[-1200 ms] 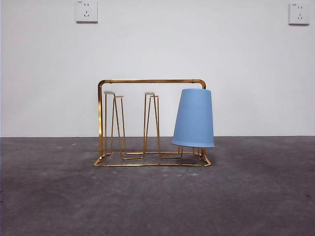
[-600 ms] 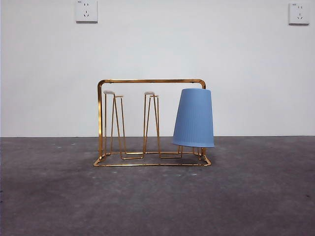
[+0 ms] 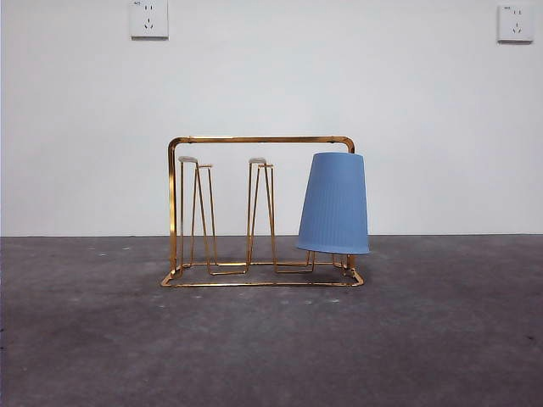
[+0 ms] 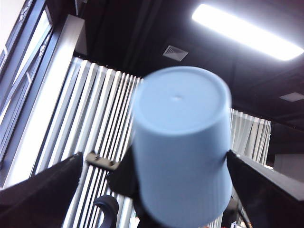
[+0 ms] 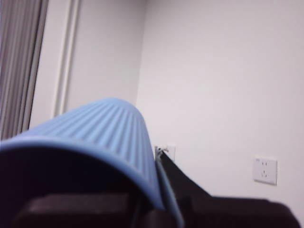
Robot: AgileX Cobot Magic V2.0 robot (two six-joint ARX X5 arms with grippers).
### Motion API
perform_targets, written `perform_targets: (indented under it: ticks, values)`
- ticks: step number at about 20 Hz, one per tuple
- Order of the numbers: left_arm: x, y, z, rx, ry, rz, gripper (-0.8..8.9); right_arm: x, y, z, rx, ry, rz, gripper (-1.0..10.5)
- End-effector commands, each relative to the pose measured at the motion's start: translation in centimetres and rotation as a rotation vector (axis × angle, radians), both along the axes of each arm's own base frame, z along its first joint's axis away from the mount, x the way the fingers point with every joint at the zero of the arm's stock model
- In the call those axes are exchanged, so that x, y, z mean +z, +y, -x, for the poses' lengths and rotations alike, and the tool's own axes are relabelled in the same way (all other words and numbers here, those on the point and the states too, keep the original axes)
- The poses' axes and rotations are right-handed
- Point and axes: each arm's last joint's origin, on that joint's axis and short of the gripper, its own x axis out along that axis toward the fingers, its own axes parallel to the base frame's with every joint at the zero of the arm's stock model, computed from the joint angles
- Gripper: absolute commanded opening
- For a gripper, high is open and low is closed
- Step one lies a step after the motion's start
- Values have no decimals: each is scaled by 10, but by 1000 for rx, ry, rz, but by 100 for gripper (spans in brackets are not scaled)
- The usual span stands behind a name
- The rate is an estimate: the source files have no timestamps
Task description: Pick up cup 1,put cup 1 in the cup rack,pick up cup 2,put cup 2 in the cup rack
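The cup rack [image 3: 259,140] stands at the centre of the grey tabletop [image 3: 271,356], before a white wall. One blue cup [image 3: 334,203] hangs mouth-down over the rack's right-hand prong, slightly tilted, so that it would drain. Two pale-tipped prong pairs [image 3: 197,161] beside it are free.

Neither arm enters the front view. The left end effector [image 4: 154,157] is raised toward the ceiling and appears open around a pale blue cup [image 4: 180,142], base away from the wrist. The right end effector [image 5: 142,190] faces the wall and seems closed on the rim of a ribbed blue cup [image 5: 95,128].

Nothing obstructs the free prongs. The top bar probably requires an approach from the side of the frame. A wall socket [image 3: 149,19] is mounted above.
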Motion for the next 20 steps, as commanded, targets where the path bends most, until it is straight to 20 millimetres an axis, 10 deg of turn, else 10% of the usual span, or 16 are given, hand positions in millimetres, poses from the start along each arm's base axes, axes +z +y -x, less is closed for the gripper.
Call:
perform_targets:
  ticks: [1,8,13,20]
  values:
    - [1,0,1,-15,-10,33,509,-5,11,-9,17,7,28,-12]
    - [2,0,1,-3,-5,48,496,-11,31,-25,26,21,51,-12]
    - [2,0,0,3,-1,52,151,-9,30,-24,32,3,33,-12]
    - [2,0,0,2,-1,52,-8,-15,32,-26,34,52,85,7]
